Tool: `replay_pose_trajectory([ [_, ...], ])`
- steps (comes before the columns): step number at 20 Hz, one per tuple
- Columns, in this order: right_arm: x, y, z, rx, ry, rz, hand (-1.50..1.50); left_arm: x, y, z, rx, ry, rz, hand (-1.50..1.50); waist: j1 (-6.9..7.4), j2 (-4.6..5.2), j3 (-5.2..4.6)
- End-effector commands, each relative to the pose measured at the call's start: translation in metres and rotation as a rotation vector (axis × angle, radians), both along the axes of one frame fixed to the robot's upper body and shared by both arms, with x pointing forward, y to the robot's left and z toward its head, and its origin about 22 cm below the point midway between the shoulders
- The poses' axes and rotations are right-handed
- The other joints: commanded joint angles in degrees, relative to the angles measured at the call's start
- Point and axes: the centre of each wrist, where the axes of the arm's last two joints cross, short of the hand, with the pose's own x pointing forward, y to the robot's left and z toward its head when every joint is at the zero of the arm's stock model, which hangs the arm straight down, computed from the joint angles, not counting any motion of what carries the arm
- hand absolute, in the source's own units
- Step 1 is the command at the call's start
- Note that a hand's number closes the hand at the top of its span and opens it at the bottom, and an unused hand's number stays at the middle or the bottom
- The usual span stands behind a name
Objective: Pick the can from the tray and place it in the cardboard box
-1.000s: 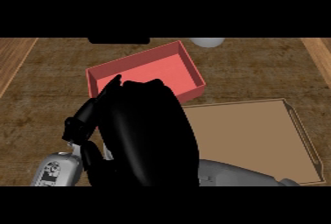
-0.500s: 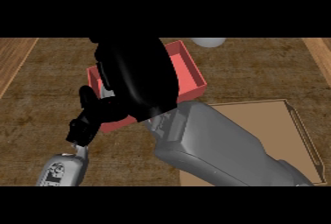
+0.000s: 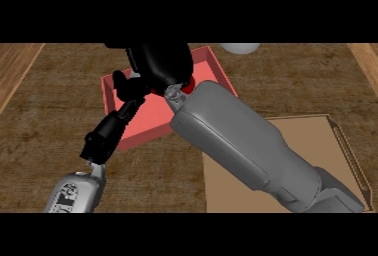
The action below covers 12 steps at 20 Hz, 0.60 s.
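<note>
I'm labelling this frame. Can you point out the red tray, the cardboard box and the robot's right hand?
red tray (image 3: 145, 125): head view, bare floor near its front wall.
cardboard box (image 3: 336, 131): head view, right rim.
right hand (image 3: 164, 62): head view, back of the hand over the tray.

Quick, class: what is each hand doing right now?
Right hand: over the red tray; open or closed cannot be told.
Left hand: low at the tray's left edge; cannot be told.

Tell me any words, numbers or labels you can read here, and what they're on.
Nothing can be read.
Left forearm: dark marks on its grey casing, too blurred to make out.
Tray, cardboard box and counter: no writing shows.
The can shows only as a red sliver beside the right hand; no label is visible.
</note>
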Motion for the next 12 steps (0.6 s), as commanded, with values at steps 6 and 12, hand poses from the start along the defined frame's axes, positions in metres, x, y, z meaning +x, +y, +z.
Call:
replay_pose_trajectory([
  [6,0.034,-0.014,-0.066,-0.026,0.141,-0.06,1.5,0.001,-0.013,-0.01,0.018,-0.014,-0.025,0.0,0.93,0.42,-0.02],
  [12,0.05,-0.027,-0.079,0.109,0.301,-0.096,-1.5,-0.002,-0.016,-0.011,0.008,-0.018,-0.046,0.0,2.82,0.81,-0.03],
])
